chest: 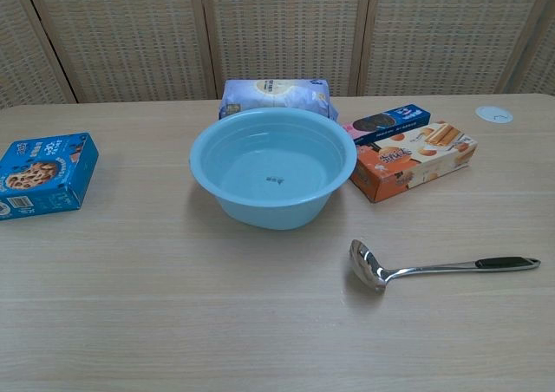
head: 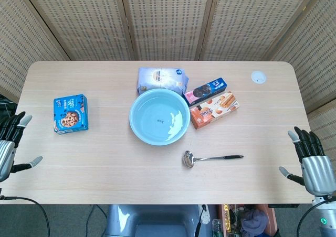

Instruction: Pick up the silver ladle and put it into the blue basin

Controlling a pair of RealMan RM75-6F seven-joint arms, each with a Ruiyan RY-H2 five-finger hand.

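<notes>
The silver ladle (head: 210,158) (chest: 434,268) lies flat on the table, bowl to the left and dark handle tip to the right, just in front and to the right of the blue basin. The light blue basin (head: 159,116) (chest: 272,168) stands with clear water in it at the table's middle. My left hand (head: 10,142) hovers off the table's left edge with fingers spread, holding nothing. My right hand (head: 310,158) is at the table's right edge, fingers apart and empty, well right of the ladle's handle. Neither hand shows in the chest view.
A blue cookie box (head: 70,114) (chest: 43,173) lies at the left. Behind the basin stands a white-blue bag (head: 161,79) (chest: 276,97). An orange biscuit box (head: 214,109) (chest: 413,160) and a dark cookie pack (head: 206,91) (chest: 390,120) lie right of the basin. A white round disc (head: 258,77) sits far right.
</notes>
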